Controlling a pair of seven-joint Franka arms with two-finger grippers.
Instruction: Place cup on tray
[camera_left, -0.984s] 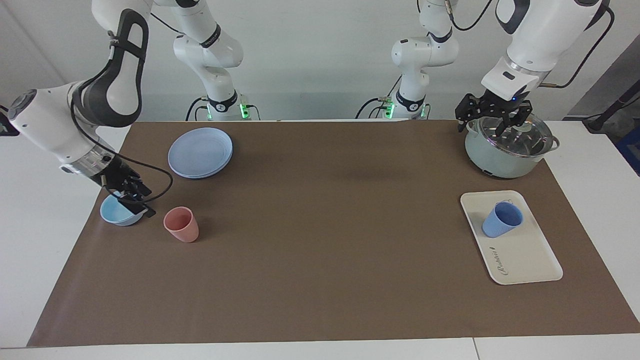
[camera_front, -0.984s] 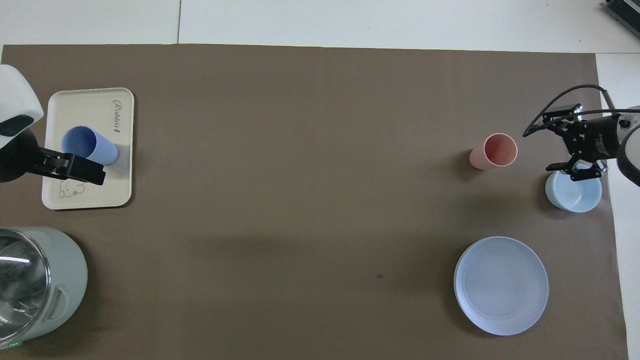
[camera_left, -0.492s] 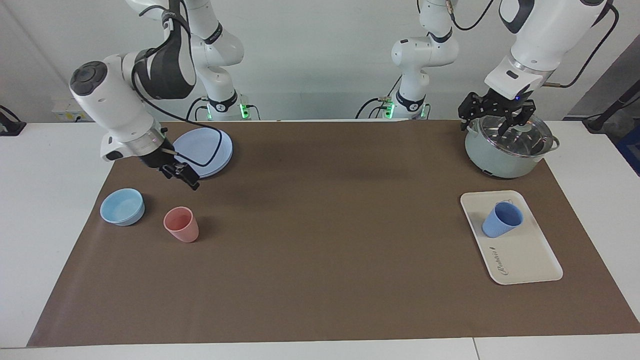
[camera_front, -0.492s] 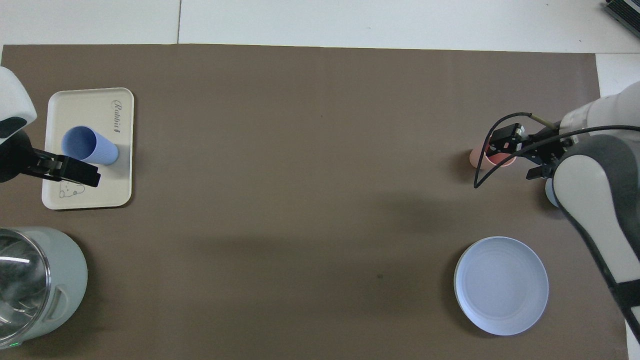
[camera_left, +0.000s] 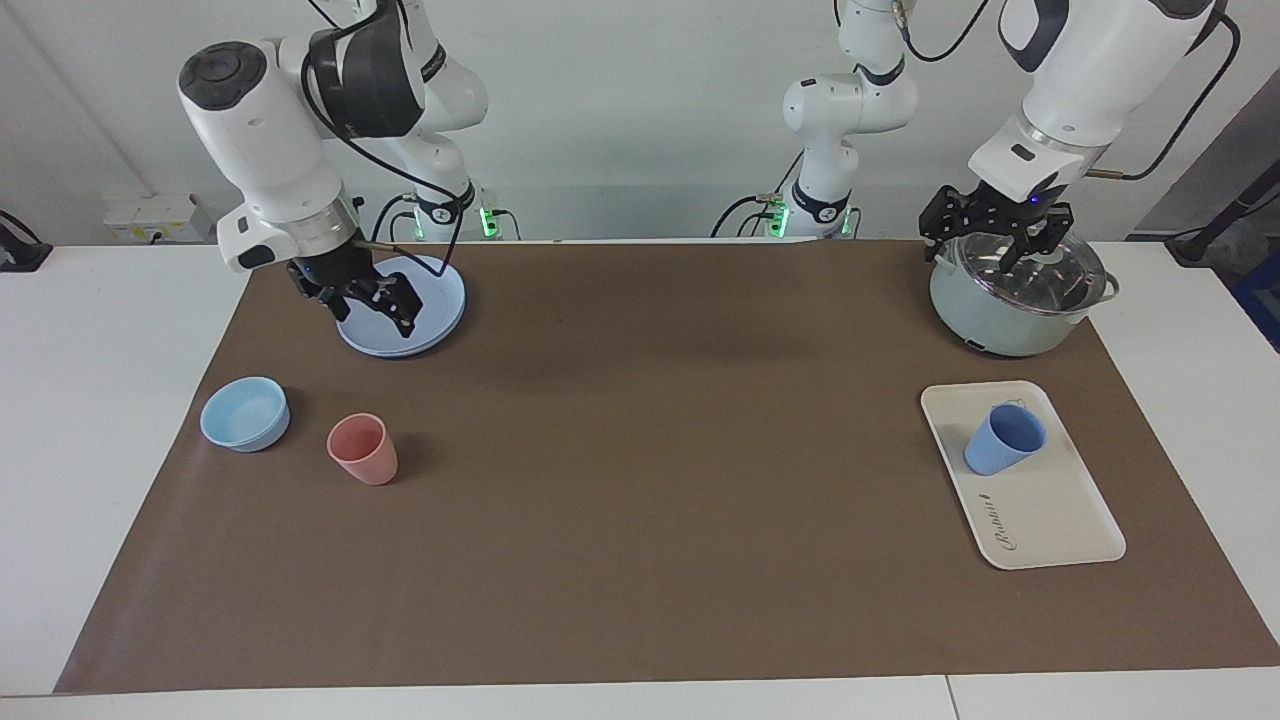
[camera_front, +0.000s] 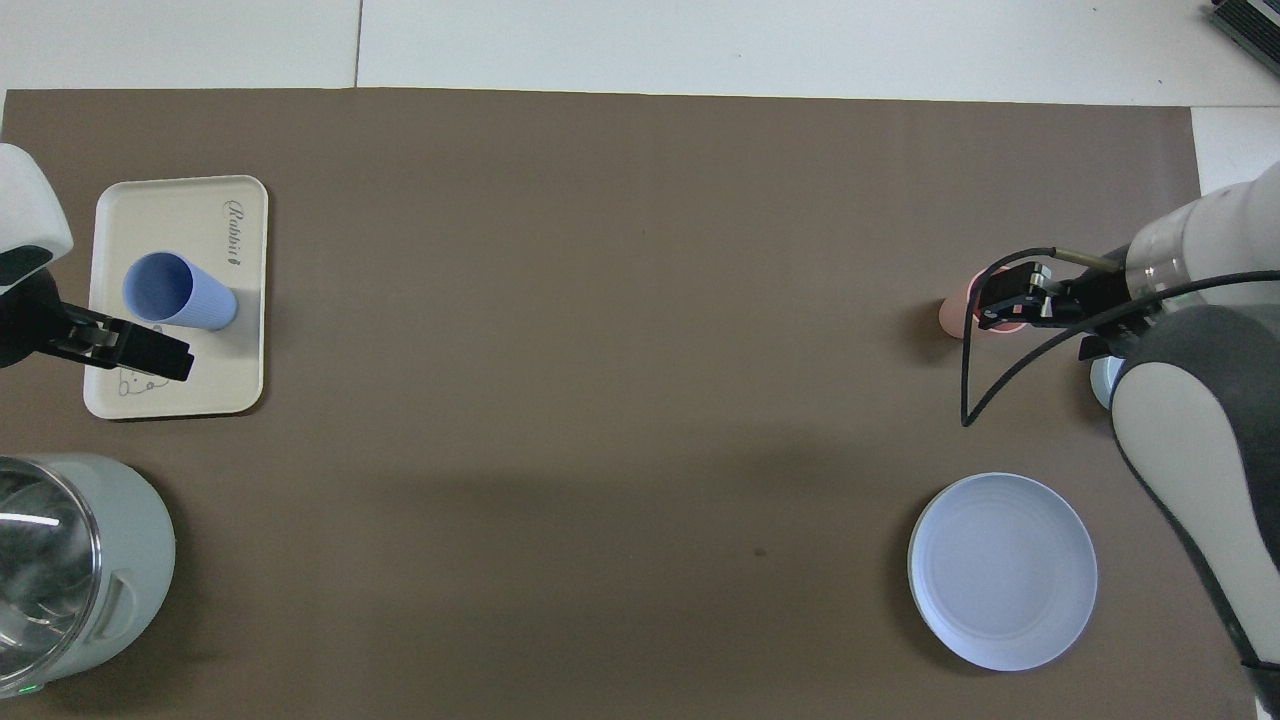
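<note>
cup (camera_front: 175, 296) upright on tray (camera_front: 240, 380) | pot (camera_front: 130, 560) nearer robots (lidded) | plate (camera_front: 1002, 570) apart

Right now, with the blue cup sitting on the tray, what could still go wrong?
The cup stands near one end of the tray, so a jolt might tip it. The left gripper hangs open over the tray; dropping could strike the cup. The right gripper, raised near the pink cup, could snag its loose cable.

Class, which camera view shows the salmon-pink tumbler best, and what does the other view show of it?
The facing view: the salmon-pink tumbler stands fully visible, upright beside the light-blue bowl, with nothing over it. In the overhead view the raised right claw covers most of the tumbler, leaving only part of its side and rim showing.
</note>
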